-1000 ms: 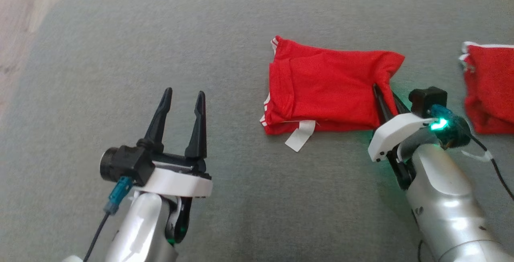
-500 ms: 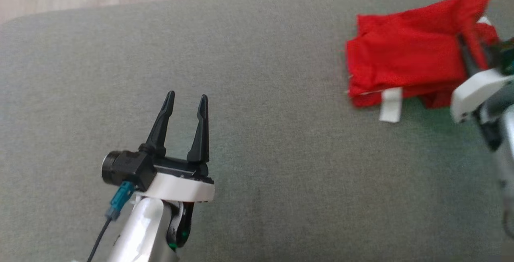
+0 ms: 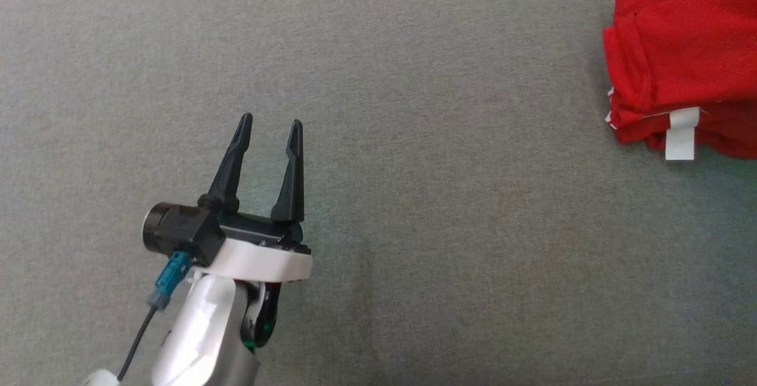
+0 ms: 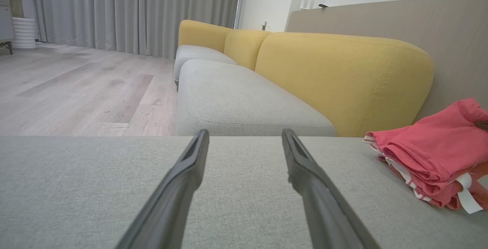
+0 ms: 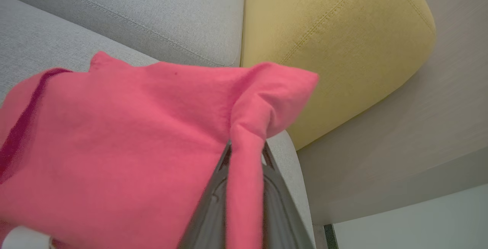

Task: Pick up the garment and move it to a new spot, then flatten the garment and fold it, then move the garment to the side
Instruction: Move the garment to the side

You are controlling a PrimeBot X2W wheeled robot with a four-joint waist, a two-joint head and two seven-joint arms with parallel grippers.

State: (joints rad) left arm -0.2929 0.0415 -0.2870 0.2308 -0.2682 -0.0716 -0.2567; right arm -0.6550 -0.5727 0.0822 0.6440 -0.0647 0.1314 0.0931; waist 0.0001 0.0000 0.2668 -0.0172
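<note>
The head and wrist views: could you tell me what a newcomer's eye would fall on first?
The upper folded red garment at the head view's far right edge, a white label hanging from its near side. The right pincer is shut on a bunched corner of it, while the open left pincer hovers over the grey cushion at lower left.

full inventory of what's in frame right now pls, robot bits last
garments: 2, red, folded, at the right end of the cushion
label: 1, white, at the upper garment's near edge
cushion: 1, grey, under the garments and left gripper
sofa: 1, grey seats with yellow backs, beyond the cushion
curtains: 1 set, grey, far wall
floor: 1, pale wood, beside the sofa
left gripper: 1, dark fingers, open, empty
right gripper: 1, dark fingers, shut on a garment corner
</note>
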